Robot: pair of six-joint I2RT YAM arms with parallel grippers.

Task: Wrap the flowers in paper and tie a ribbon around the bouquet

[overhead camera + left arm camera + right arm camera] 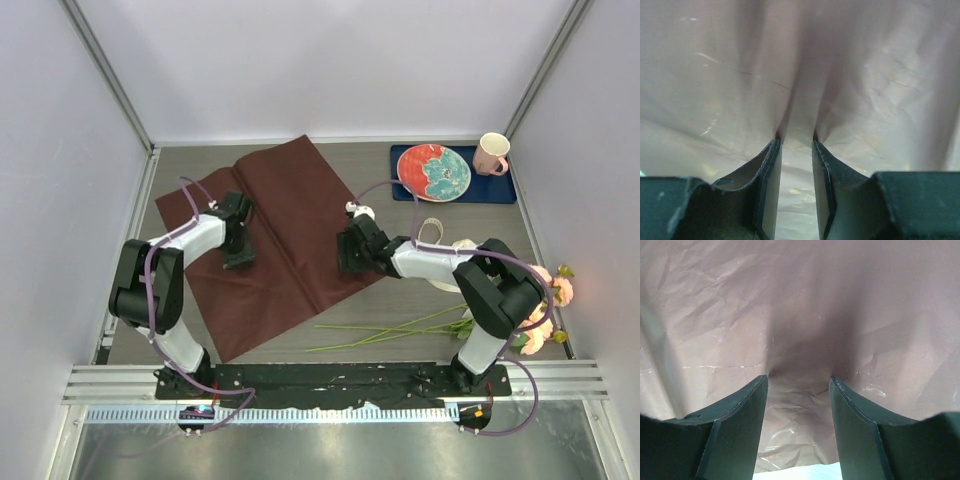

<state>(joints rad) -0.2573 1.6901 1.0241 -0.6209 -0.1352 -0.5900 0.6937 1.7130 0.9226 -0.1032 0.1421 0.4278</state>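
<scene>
Left of centre, the left pincer (238, 262) is pressed onto the paper (290, 200), jaws narrowly apart, with a ridge of the sheet raised between the tips. The paper is spread on the bench (190, 165) across the middle. At its right edge the right pincer (345, 262) is set down, jaws wide apart. Further right the ribbon (430, 232) is looped, and the flowers (545, 310) are laid at lower right, off the paper.

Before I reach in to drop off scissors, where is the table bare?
Bare table lies between the paper and the blue mat at the far side, and again between the paper's right edge and the stems of the flowers. The near right is crowded: flowers, ribbon and the right arm.
</scene>
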